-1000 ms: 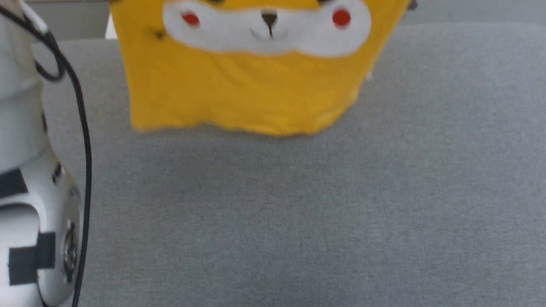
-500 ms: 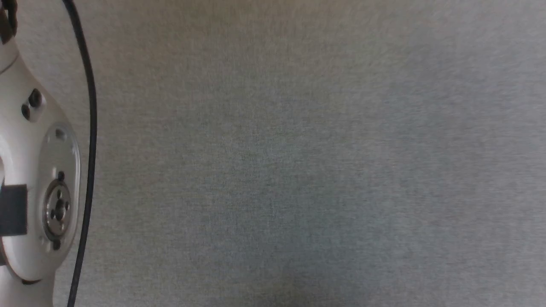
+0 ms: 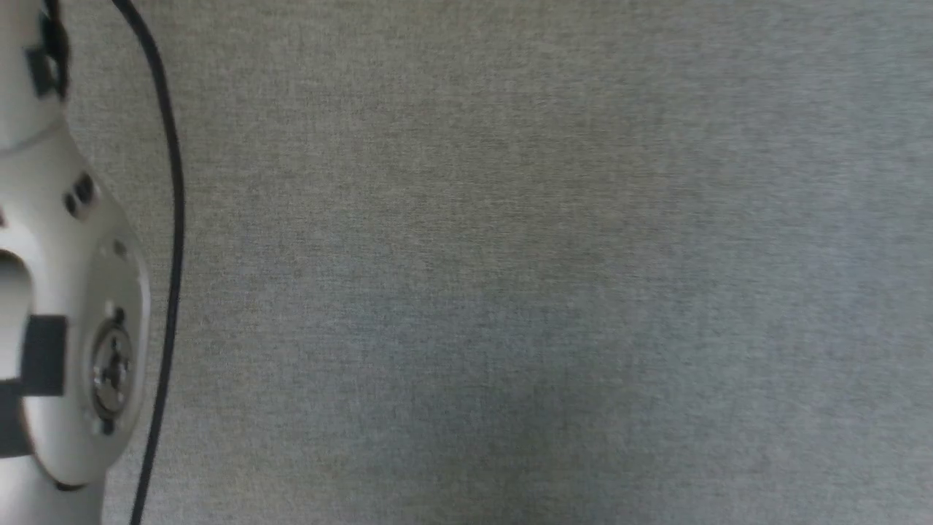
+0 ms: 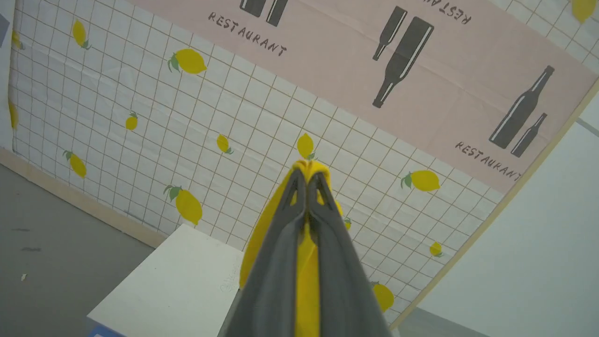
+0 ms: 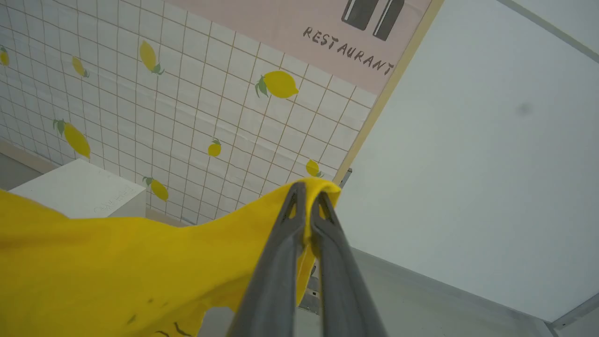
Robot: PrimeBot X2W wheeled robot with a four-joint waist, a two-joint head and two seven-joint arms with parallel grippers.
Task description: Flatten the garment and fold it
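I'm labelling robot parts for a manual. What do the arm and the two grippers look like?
The arm is glossy white and rounded, with black bands, a round metal disc and a thin black cable beside it. The left gripper and right gripper each have two long dark grey fingers, tapering, with a slot near the tip.

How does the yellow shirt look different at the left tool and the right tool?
At the left tool the T-shirt shows as a narrow bunch; at the right tool it spreads wide. Black marks show by the right tool, plain yellow by the left. Both tools are shut on it.
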